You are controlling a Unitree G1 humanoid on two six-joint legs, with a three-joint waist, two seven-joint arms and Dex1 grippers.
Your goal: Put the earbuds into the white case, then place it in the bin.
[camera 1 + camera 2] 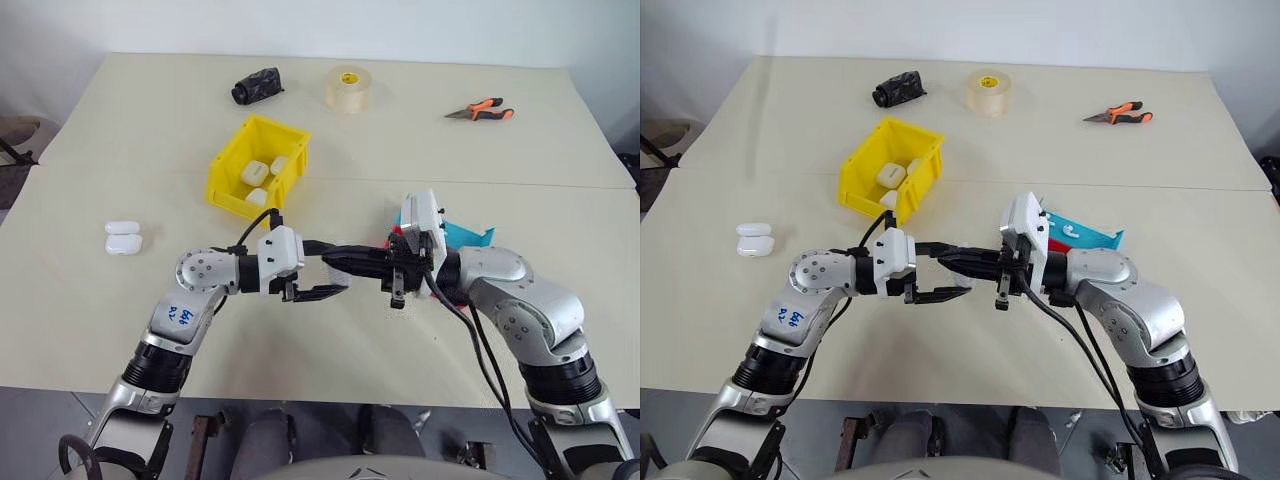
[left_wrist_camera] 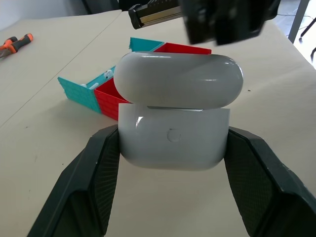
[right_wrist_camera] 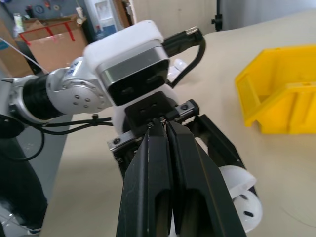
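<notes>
I have the white case [image 2: 174, 131] pinched by its body between the two fingers [image 2: 91, 177] of my left gripper [image 1: 318, 291], lid side away from the wrist, and I hold it out level in front of me over the table [image 1: 90, 310] so its opening is offered to my other arm. The lid is swung wide open, the body's earbud holes showing, so I judge the case is not snapped shut yet. My right gripper [image 3: 165, 163] comes in from the opposite side with its fingers pressed flat together, nothing that I can see between them, its tips right at the case; closed like that it serves as a blunt pusher, and I read this as the moment for pressing an earbud in rather than picking anything. Whether an earbud already lies inside I cannot tell. Just behind my right wrist sit the teal tray [image 1: 1090, 234] and the red tray [image 2: 109, 96], side by side and touching, with two small white earbuds [image 1: 1068, 229] lying in the teal one. Farther out on my left side stands the bin [image 1: 232, 170], already holding several white cases, where this case should go next. One more case rests on the table well to my left.
</notes>
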